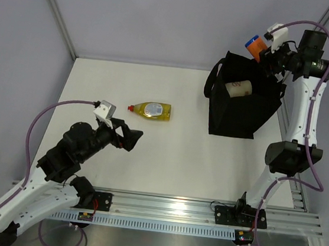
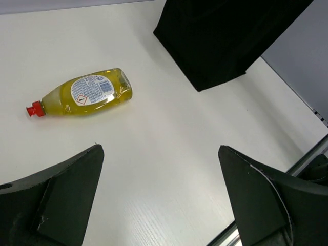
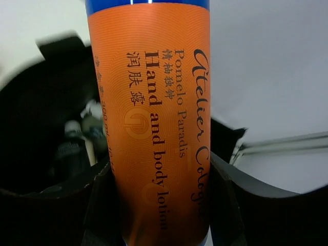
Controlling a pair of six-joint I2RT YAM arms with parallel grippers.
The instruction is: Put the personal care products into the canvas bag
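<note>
Right gripper (image 1: pixel 267 56) clamps orange bottle (image 1: pixel 255 48), blue cap pointing away from fingers, above far edge of canvas bag (image 1: pixel 236 116) mouth. Cream bottle (image 1: pixel 238 88) lies inside bag. Left gripper (image 1: pixel 128 138) spread wide, holding nothing, near yellow bottle (image 1: pixel 151 110). Yellow bottle lies on side mid-table (image 1: pixel 178 160), well apart from bag's left wall.

You overlook the table (image 1: pixel 178 160) from above; left wrist, low, shares its yellow bottle (image 1: pixel 151 110) and canvas bag (image 1: pixel 236 116); right wrist crowds the orange bottle (image 3: pixel 154 128).
</note>
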